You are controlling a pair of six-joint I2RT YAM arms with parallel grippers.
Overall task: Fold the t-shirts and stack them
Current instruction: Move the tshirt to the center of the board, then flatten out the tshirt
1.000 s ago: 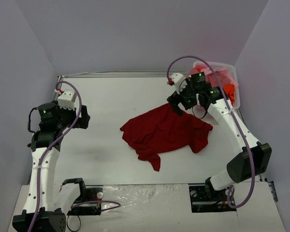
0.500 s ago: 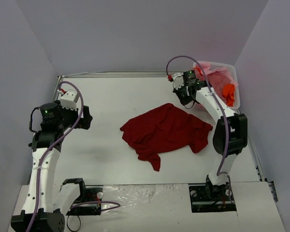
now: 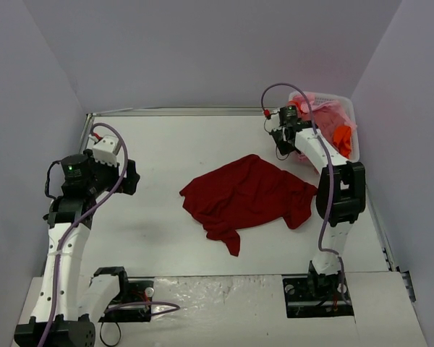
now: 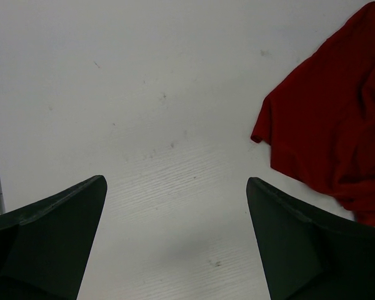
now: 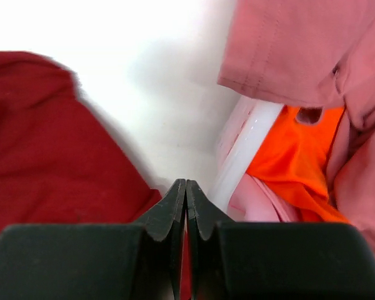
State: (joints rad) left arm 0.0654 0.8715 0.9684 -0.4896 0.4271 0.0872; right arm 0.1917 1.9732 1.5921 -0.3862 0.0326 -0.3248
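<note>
A large dark red t-shirt [image 3: 246,195] lies crumpled in the middle of the table. It also fills the left of the right wrist view [image 5: 44,137] and the right edge of the left wrist view [image 4: 337,125]. Pink t-shirts [image 3: 324,116] [image 5: 287,50] and a bright orange one [image 3: 342,136] [image 5: 294,156] are heaped in the basket. My right gripper [image 3: 281,144] [image 5: 186,182] hangs shut and empty between the red shirt's far edge and the basket's rim. My left gripper [image 3: 126,177] [image 4: 175,187] stays wide open over bare table, left of the red shirt.
The white plastic basket [image 3: 353,141] stands at the back right corner, its rim [image 5: 244,153] just right of my right fingertips. A pink shirt hangs over that rim. Grey walls close in the table on three sides.
My right arm has folded back and swung toward the basket's near corner, and its jaws have gone from open to shut. The left arm and the red shirt have stayed put.
</note>
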